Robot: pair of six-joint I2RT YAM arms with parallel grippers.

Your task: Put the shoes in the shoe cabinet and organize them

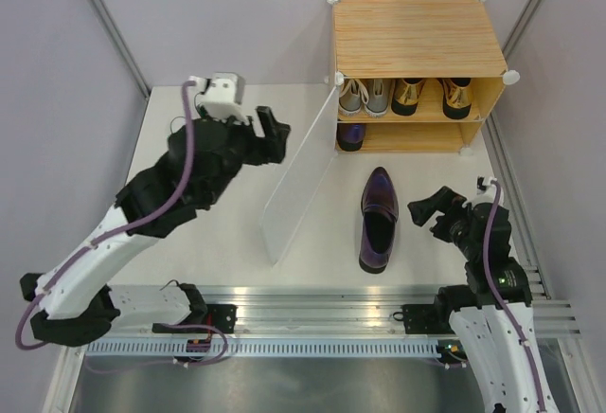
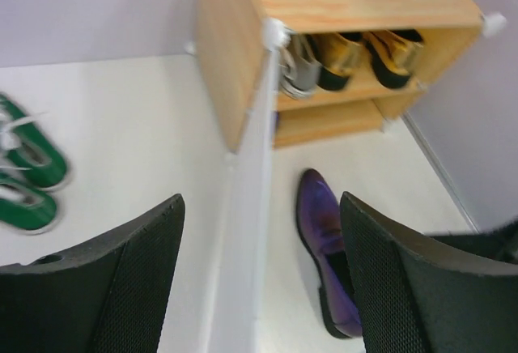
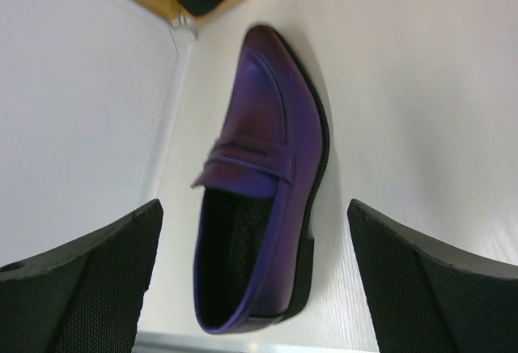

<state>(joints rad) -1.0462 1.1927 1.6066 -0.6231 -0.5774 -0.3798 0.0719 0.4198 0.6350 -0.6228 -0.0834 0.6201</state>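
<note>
Right gripper gaping wide, holding nothing; purple loafer at its 9 o'clock, apart. Left gripper likewise gaping and empty beside the white door. Shoe cabinet at the loafer's 12 o'clock. We see the second purple shoe half-hidden on the lower shelf and the green sneakers blurred, cropped.

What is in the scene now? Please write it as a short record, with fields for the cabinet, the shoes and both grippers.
cabinet: door open
upper shelf: grey sneakers, gold shoes
lower shelf: shelved purple shoe
table, before cabinet: loose purple shoe, toe toward cabinet
table, left of door: green sneakers
left gripper: open, empty, near door
right gripper: open, empty, beside loose purple shoe
</note>
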